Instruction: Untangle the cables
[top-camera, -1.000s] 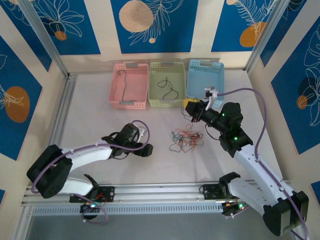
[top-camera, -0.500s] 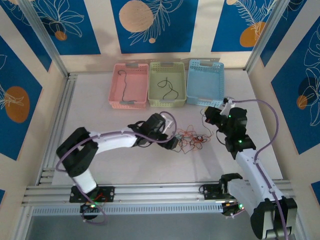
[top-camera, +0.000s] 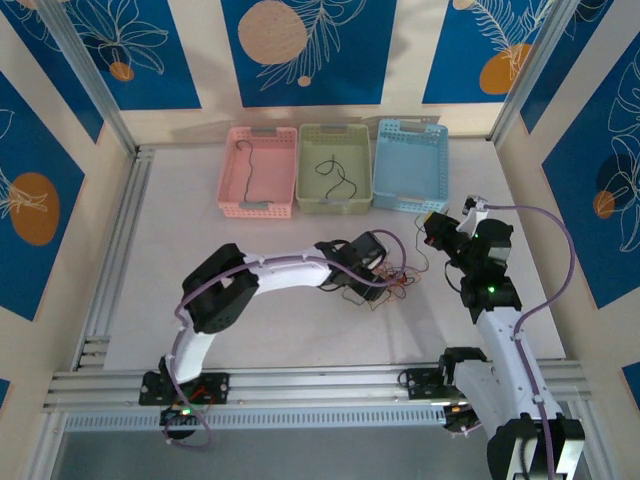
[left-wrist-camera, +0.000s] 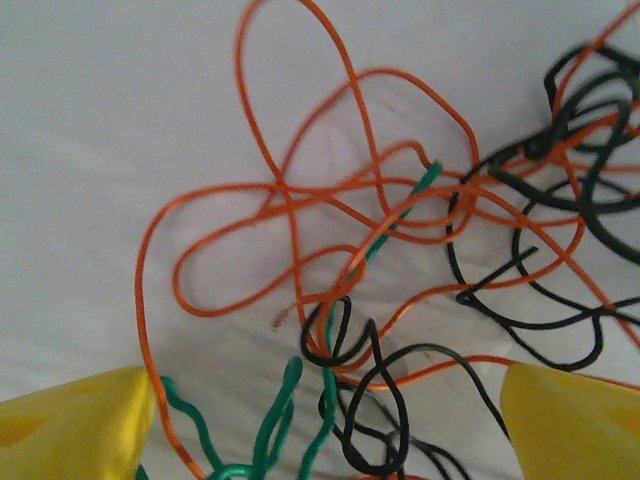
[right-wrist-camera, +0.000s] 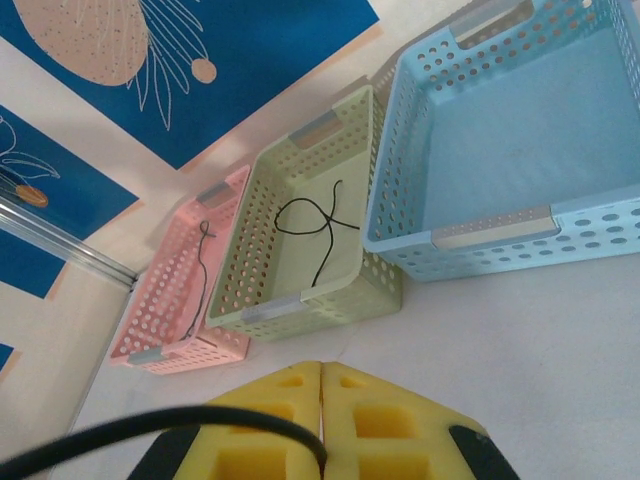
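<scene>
Near table (top-camera: 250, 330) centre lies a tangle of cables (top-camera: 392, 284), orange, black and green. Left tool (left-wrist-camera: 320, 430) is released, its pads astride the tangle. At 1 o'clock from it, right tool (right-wrist-camera: 322, 420) is clenched on a black cable (right-wrist-camera: 180, 420).

Readable text: none in any view.
Wall panels (top-camera: 330, 70): carried only drawn leaves and discs; no lettering could be read.
Baskets (right-wrist-camera: 330, 300): their grey end tabs were blank as far as could be seen.
</scene>
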